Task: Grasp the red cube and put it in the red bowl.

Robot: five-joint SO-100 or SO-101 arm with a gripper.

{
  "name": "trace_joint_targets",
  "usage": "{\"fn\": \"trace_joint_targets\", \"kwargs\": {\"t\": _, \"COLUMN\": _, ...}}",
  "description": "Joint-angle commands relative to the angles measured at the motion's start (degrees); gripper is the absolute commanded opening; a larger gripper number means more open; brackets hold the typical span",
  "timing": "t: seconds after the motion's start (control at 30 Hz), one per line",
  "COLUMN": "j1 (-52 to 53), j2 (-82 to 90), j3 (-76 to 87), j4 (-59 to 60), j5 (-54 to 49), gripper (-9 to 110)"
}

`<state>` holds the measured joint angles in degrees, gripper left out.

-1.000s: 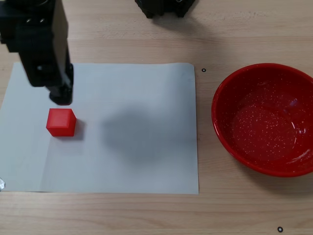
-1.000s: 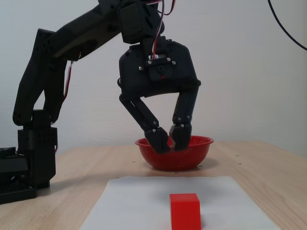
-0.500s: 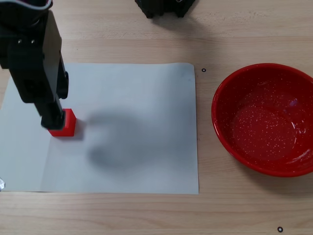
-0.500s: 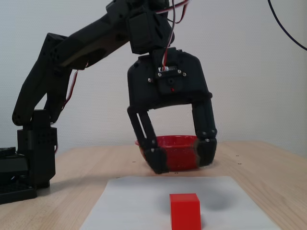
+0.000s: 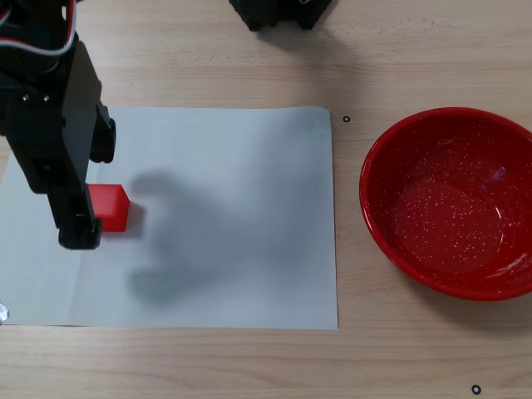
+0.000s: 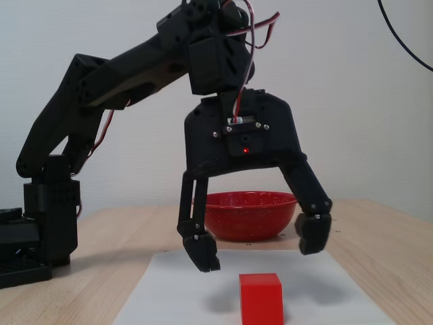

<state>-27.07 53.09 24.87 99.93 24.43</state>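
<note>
The red cube (image 5: 110,208) lies on the left part of a white paper sheet (image 5: 241,249). In the other fixed view the cube (image 6: 261,298) sits on the sheet at the bottom. My gripper (image 6: 258,245) is open wide and hangs just above the cube, one fingertip on each side, not touching it. From above, the gripper (image 5: 92,189) covers the cube's left edge. The red bowl (image 5: 453,208) stands empty on the wooden table at the right, off the sheet. In the low fixed view the bowl (image 6: 250,217) shows behind the gripper.
The arm's black base (image 5: 283,12) stands at the table's top edge in the view from above and at the left (image 6: 40,230) in the low view. The sheet (image 6: 169,284) spans the space between cube and bowl. Small black marks (image 5: 346,119) dot the wood.
</note>
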Motion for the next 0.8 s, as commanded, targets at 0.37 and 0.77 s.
{"fn": "trace_joint_targets", "kwargs": {"t": 0.37, "j1": 1.0, "j2": -0.6, "j3": -9.2, "j4": -1.8, "j5": -1.1, "gripper": 47}}
{"fn": "trace_joint_targets", "kwargs": {"t": 0.77, "j1": 0.1, "j2": -5.4, "j3": -13.4, "j4": -2.2, "j5": 0.1, "gripper": 45}}
